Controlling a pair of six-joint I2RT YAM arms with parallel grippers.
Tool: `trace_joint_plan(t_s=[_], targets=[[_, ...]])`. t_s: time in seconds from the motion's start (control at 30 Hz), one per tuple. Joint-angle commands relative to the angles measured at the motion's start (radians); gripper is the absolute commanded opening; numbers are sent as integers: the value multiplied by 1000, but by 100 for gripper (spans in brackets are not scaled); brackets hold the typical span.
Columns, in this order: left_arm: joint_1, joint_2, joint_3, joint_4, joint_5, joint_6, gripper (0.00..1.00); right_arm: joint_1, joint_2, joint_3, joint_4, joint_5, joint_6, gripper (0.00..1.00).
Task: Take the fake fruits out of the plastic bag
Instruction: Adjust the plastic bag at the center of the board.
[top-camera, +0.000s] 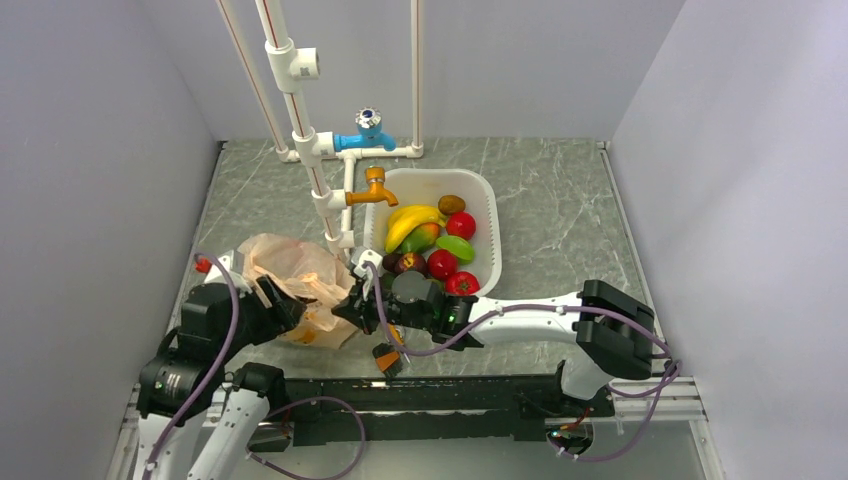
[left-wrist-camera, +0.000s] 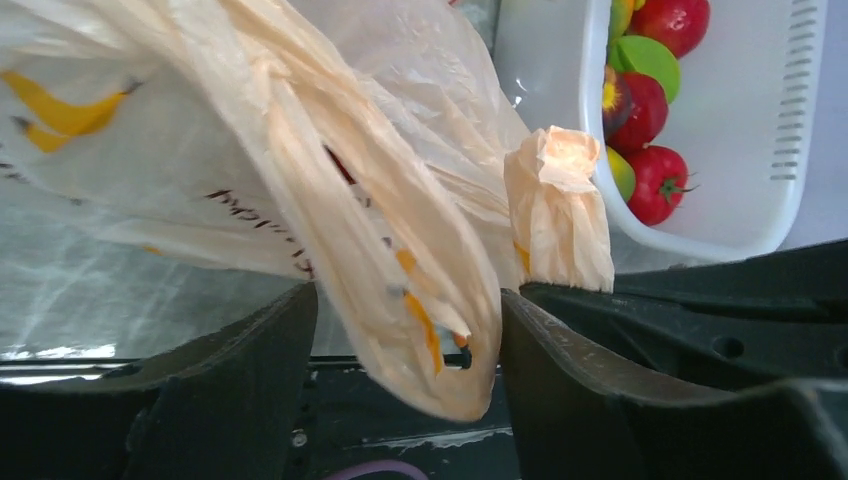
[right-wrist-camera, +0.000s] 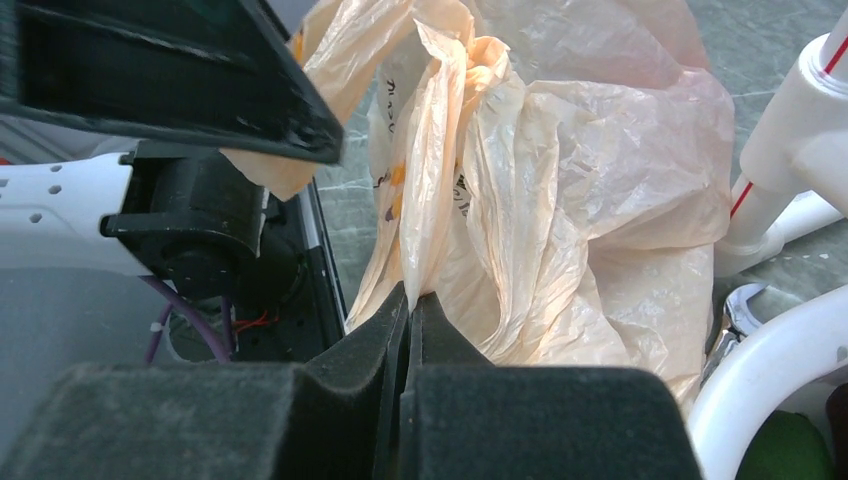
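The beige-tan plastic bag (top-camera: 292, 275) with orange patches lies crumpled on the table, left of the white basin. My right gripper (top-camera: 352, 302) is at its right edge and is shut on a thin fold of the bag (right-wrist-camera: 560, 180); in the right wrist view the gripper (right-wrist-camera: 410, 300) has its jaws pressed together on the film. My left gripper (top-camera: 285, 305) is at the bag's near left side. In the left wrist view it (left-wrist-camera: 405, 335) is open, with a hanging fold of the bag (left-wrist-camera: 300, 150) between its fingers. The fake fruits are in the white basin.
The white basin (top-camera: 490, 215) holds a yellow banana (top-camera: 410, 220), red tomatoes (top-camera: 460, 225), green mangoes (top-camera: 455, 248) and other fruit. White pipes (top-camera: 300, 130) with an orange tap (top-camera: 368, 190) and a blue valve (top-camera: 366, 128) stand behind the bag. Grey walls close both sides.
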Motion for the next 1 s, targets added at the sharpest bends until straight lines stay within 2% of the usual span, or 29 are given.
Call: trace_joint_plan(t_s=[0.0,0.07,0.17,0.27,0.37,0.47,0.6,0.7,0.8,0.87,0.97], targets=[[-2,6,-73,182,116,-85,61,-3,-43,-3,31,-26,21,0],[-2,0,-60,216,50,-101,39,-3,-38,-5,34,-35,16,0],[-2,-10,28,239,-85,-82,12,-4,-30,-23,60,-86,-8,0],[-2,2,123,275,-253,-24,1,-2,-18,-72,153,-177,-45,0],[-2,87,220,317,-357,74,0,-3,16,-62,147,-137,-47,0],[-2,241,325,318,-435,155,0,-12,55,41,35,-57,-58,0],[5,386,408,400,-532,277,0,-71,72,140,-3,-47,-75,0],[41,489,487,430,-506,342,0,-127,78,210,-4,-31,-80,0],[154,544,534,412,-400,346,0,-187,94,292,-29,-63,-48,0],[225,535,524,399,-342,339,0,-213,99,327,-35,-99,-24,0],[284,429,403,431,-319,346,0,-219,96,341,-33,-152,-10,0]])
